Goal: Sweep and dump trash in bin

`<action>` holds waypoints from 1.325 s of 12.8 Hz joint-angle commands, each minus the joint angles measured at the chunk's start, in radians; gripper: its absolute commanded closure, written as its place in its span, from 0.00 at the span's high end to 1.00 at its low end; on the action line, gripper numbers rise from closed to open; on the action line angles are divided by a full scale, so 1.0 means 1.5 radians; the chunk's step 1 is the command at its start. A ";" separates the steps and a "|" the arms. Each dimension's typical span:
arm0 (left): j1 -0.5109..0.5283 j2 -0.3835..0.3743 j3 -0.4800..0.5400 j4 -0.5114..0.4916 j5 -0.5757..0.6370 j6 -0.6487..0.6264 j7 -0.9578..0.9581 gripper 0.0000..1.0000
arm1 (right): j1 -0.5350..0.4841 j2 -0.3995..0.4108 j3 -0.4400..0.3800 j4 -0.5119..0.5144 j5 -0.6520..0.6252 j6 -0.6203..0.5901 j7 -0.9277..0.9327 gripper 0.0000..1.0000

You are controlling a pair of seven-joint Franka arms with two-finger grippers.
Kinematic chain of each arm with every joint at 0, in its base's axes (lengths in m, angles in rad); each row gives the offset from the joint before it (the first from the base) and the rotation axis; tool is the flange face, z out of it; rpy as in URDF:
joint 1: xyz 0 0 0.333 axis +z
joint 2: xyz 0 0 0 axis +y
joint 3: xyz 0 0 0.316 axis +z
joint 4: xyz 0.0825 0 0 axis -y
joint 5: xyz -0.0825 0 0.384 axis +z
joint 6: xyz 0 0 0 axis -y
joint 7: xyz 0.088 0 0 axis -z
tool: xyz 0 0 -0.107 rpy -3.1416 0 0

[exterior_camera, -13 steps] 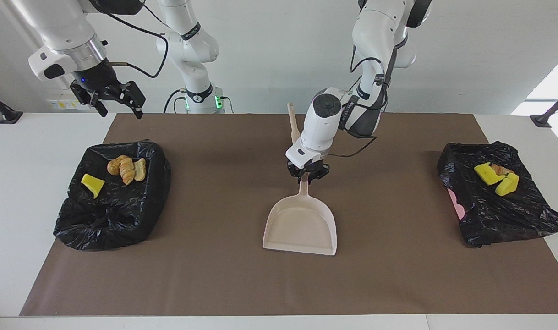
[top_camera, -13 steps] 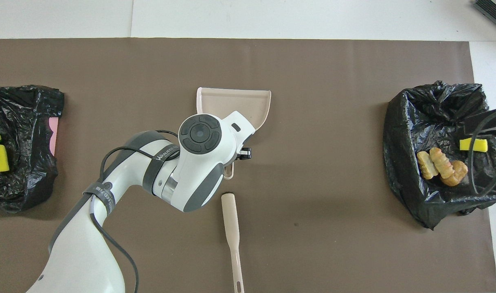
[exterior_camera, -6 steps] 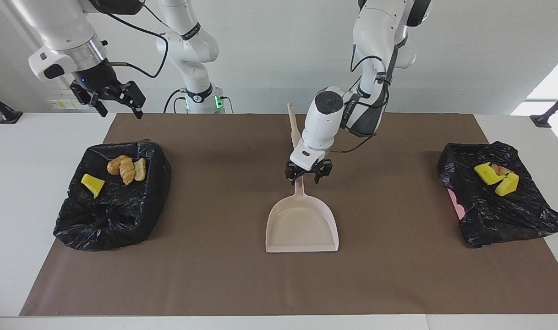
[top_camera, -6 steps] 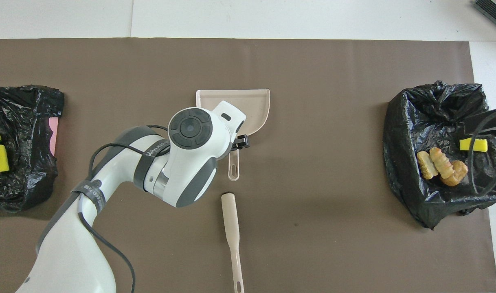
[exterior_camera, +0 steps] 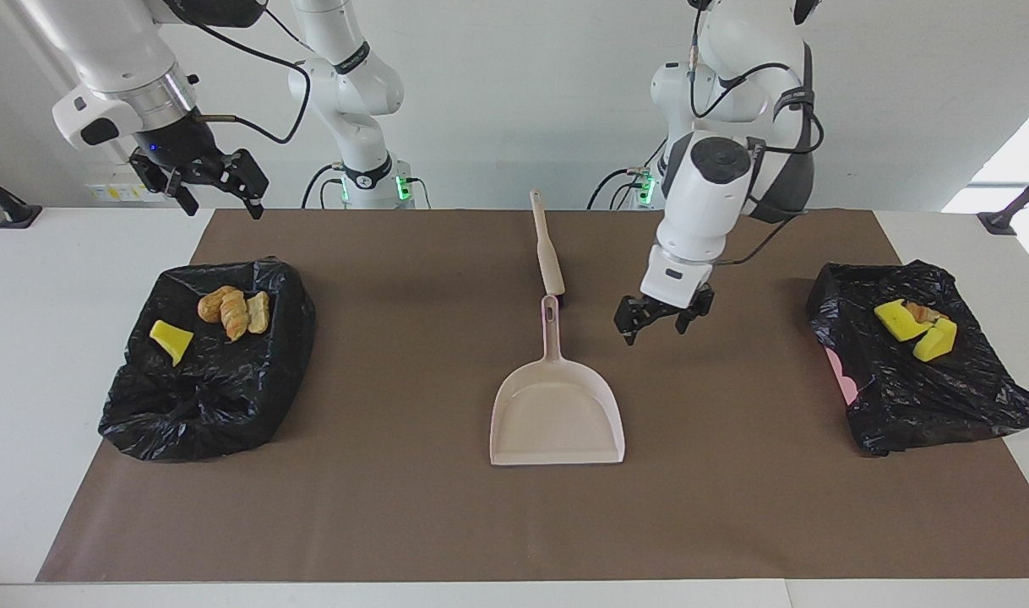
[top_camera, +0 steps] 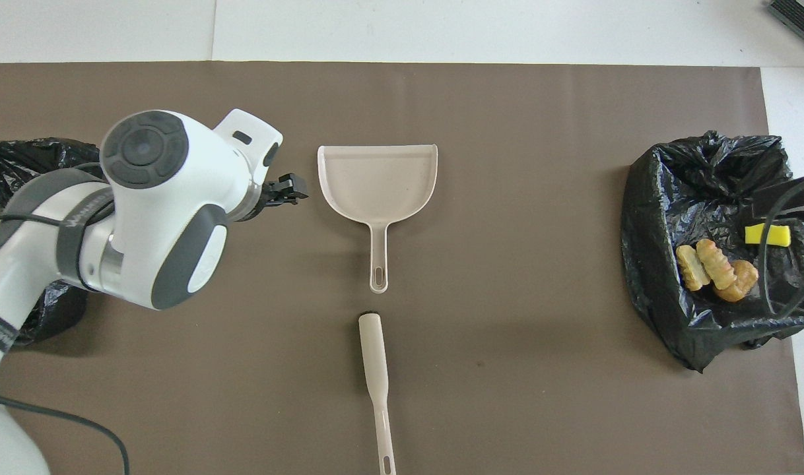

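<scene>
1. Inside two black-bag-lined bins lies the trash. Three golden-brown bread-like lumps (exterior_camera: 234,312) and one yellow foam wedge (exterior_camera: 171,339) sit in the black-lined bin (exterior_camera: 206,405) at the right arm's end of the bench. Yellow foam wedges with a brownish lump (exterior_camera: 916,328) sit in the second black-lined bin (exterior_camera: 920,397) at the left arm's end. No piece shows on the mat.
2. Beige plastic dustpan (exterior_camera: 557,409): flat on the mat at mid-bench, empty, handle toward the robots.
3. Beige long-handled brush (exterior_camera: 547,253): flat on the mat, nearer the robots than the dustpan, its end just beside the pan's handle tip, apart from it.
4. Left gripper (exterior_camera: 660,321): raised over bare mat between dustpan and second bin; fingers wide, holding nothing.
5. Right gripper (exterior_camera: 215,181): waiting, raised above the first bin's outer side; fingers wide, empty.
6. Step, judged: sweeping and dumping look complete, tools set down. Next move calls only for the left arm to clear away.
7. Surface: brown mat (exterior_camera: 396,523) over a white bench (exterior_camera: 24,380).
8. Room: plain pale wall.
</scene>
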 commanded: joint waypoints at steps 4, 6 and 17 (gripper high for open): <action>0.120 -0.075 -0.005 -0.033 0.010 -0.099 0.177 1.00 | -0.002 0.000 0.003 0.002 0.001 0.003 0.009 1.00; 0.161 -0.093 -0.005 -0.053 0.009 -0.104 0.248 1.00 | -0.002 0.000 0.003 0.001 0.001 0.003 0.009 1.00; 0.230 -0.137 -0.003 0.102 -0.007 -0.249 0.374 1.00 | -0.002 0.000 0.003 0.002 0.001 0.003 0.009 1.00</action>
